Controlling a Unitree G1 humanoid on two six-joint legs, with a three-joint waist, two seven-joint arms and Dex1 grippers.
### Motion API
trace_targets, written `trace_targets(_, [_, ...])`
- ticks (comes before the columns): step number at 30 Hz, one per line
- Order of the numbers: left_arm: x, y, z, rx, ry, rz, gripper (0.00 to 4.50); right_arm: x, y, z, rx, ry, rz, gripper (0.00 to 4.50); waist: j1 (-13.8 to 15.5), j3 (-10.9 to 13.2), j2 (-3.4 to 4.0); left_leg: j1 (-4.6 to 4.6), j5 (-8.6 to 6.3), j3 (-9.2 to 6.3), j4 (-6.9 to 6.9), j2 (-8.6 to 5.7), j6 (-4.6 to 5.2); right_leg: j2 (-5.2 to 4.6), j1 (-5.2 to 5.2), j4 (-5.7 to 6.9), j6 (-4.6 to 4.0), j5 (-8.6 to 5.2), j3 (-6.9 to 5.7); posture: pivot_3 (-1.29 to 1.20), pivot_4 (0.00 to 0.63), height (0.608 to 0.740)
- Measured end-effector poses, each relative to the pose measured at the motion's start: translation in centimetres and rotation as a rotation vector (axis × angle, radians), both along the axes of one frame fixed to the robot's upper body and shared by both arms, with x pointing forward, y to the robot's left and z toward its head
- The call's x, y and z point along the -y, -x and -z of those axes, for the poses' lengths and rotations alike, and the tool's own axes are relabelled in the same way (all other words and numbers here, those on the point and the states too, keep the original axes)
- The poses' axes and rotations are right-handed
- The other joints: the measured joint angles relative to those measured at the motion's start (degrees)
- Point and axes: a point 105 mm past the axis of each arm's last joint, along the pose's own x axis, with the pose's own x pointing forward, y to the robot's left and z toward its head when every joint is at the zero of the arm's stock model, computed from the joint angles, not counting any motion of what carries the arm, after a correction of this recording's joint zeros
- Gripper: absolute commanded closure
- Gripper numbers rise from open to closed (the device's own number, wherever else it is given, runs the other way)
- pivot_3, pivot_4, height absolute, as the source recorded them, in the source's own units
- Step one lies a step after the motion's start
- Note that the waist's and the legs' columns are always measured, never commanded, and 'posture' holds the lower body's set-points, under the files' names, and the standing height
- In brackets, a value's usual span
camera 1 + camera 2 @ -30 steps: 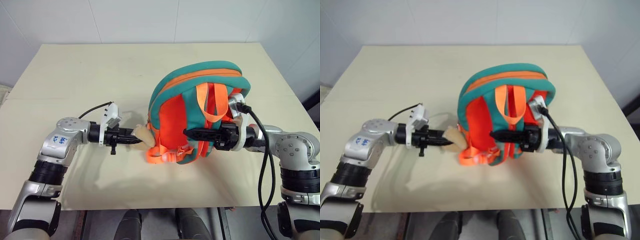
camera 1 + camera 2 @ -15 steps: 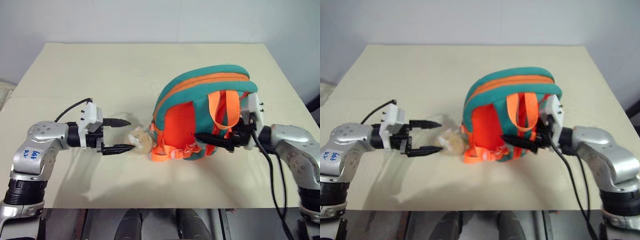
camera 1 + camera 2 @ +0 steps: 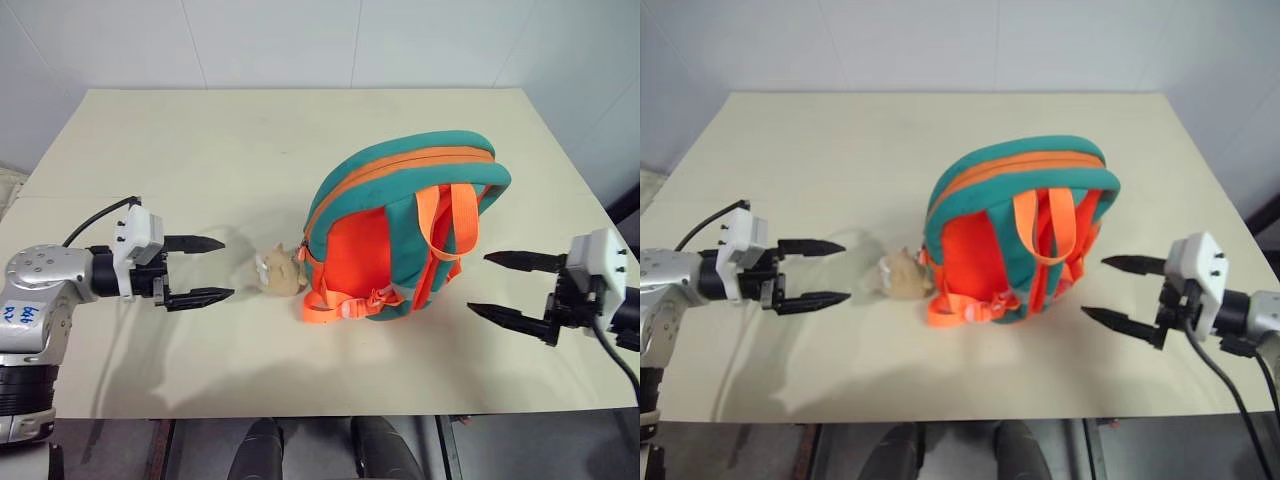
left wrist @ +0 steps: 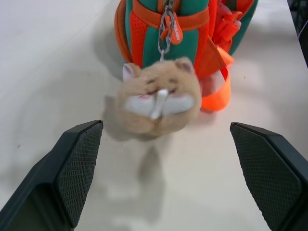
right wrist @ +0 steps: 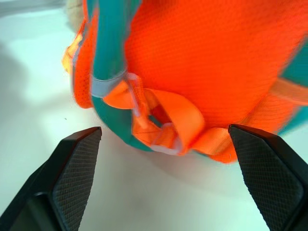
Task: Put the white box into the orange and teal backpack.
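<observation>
The orange and teal backpack (image 3: 400, 230) stands upright on the table with its orange straps facing me and its zipper line shut along the top. A tan plush charm (image 3: 278, 272) hangs from its left side and rests on the table. To the left of the charm, my left gripper (image 3: 227, 267) is open and holds nothing; it faces the charm (image 4: 159, 98) across a small gap. Right of the backpack (image 5: 202, 62), my right gripper (image 3: 478, 283) also stands open and apart from it. The white box is out of view.
The cream table (image 3: 200, 150) stretches wide behind and to both sides of the backpack. White walls rise behind its far edge. A black cable trails from each wrist.
Both grippers have opened and let go, the left of the plush charm and the right of the backpack's straps. Each has drawn outward, and the backpack now stands on its own.
</observation>
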Motion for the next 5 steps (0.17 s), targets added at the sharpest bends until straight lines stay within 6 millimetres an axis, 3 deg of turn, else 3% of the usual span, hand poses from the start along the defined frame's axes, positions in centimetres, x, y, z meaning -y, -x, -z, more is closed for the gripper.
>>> trace_targets(5, [-0.06,0.42,0.00,0.002,-0.019,0.028,0.00,0.50,0.24,-0.56,-0.029,0.040,-0.037,0.04,0.05,0.00,0.01,0.01,0.00,-0.01,0.00,0.01,0.00,-0.01,0.02,-0.02,0.00,0.00,-0.02,0.00,0.150,0.740])
